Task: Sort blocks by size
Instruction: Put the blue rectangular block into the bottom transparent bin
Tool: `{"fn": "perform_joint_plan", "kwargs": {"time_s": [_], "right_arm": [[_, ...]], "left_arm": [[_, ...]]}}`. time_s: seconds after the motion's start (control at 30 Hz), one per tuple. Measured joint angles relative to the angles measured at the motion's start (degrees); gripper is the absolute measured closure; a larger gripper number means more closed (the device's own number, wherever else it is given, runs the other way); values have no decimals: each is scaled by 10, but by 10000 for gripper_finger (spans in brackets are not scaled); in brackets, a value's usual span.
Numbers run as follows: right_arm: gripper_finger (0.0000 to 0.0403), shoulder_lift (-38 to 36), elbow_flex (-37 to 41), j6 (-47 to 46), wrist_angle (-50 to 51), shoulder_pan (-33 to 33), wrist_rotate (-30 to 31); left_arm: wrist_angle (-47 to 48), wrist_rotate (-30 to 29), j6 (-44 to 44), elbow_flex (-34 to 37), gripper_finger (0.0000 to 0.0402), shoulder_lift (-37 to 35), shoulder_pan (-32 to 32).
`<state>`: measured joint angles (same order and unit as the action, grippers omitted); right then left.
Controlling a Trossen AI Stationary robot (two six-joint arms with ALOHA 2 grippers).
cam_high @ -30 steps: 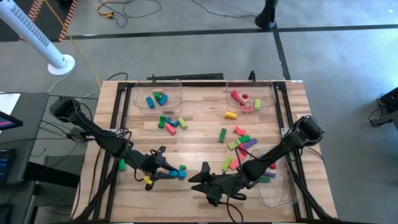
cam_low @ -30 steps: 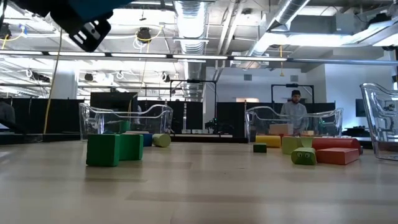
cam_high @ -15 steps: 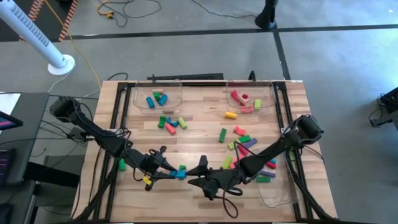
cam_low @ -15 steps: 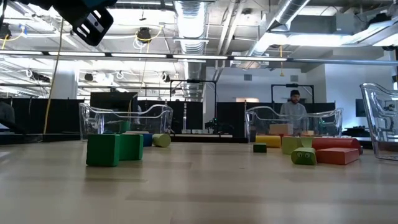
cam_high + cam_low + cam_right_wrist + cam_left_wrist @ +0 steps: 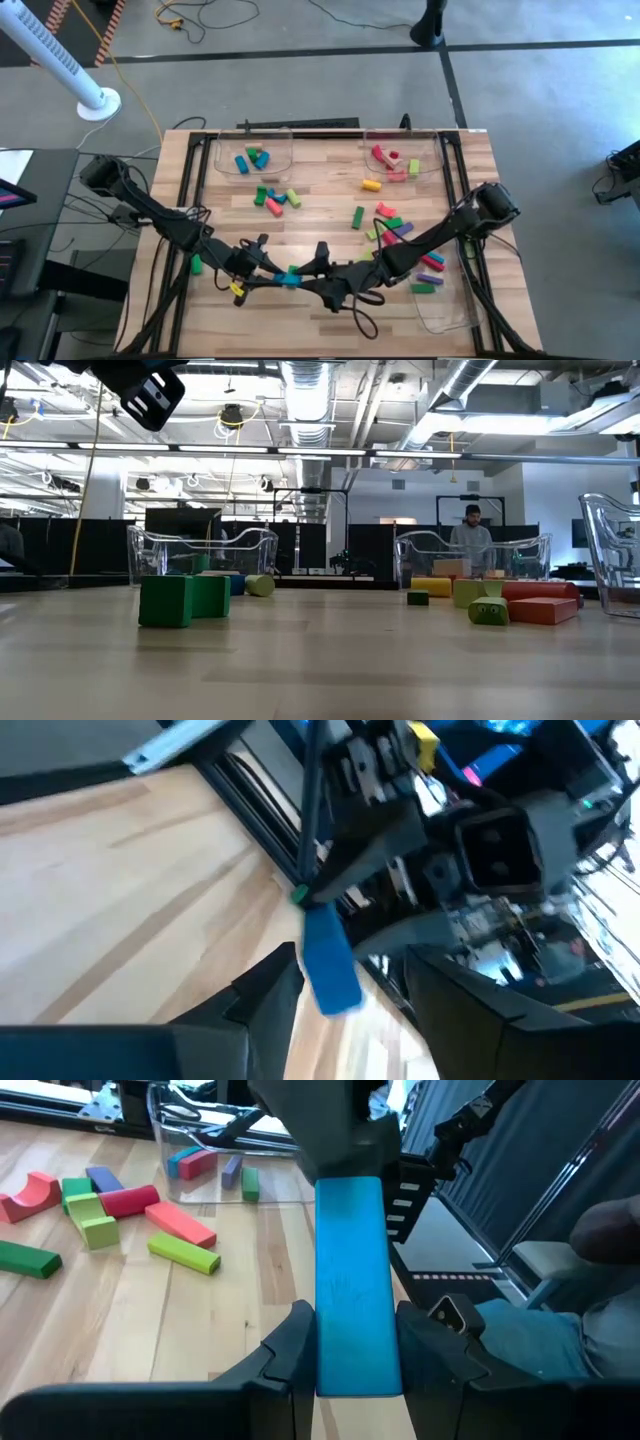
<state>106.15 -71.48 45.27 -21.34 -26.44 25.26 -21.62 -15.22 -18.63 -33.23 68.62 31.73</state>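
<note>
Left gripper (image 5: pixel 355 1342) clamps the blue block (image 5: pixel 352 1280) at table's 6 o'clock; right gripper (image 5: pixel 340 988), fingers parted, straddles the block's far end.

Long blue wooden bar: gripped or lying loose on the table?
Gripped. The long blue wooden bar sits clamped in the left gripper, jaws against both sides.

A robotics lab: exposed ceiling ducts (image 5: pixel 305 390), strip lights, black partitions, loose floor cables (image 5: pixel 215 15), a wooden table (image 5: pixel 320 215) in a metal frame.
</note>
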Motion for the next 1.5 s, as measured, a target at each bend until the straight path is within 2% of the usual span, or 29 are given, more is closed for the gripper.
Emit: {"fn": "perform_joint_plan", "kwargs": {"time_s": [0.27,0.73,1.13,1.5], "right_arm": [[226,0,0,3,-1,8,-16],[294,0,0,11,-2,10,-18],[288,0,0,16,-2,11,-44],[228,0,0,19,-17,2,-50]], "left_arm": [[-19,25,5,0,297,0,-10],[-26,33,8,0,297,0,-18],[-24,46,6,0,297,0,-23],[-23,39,6,0,297,0,-24]]}}
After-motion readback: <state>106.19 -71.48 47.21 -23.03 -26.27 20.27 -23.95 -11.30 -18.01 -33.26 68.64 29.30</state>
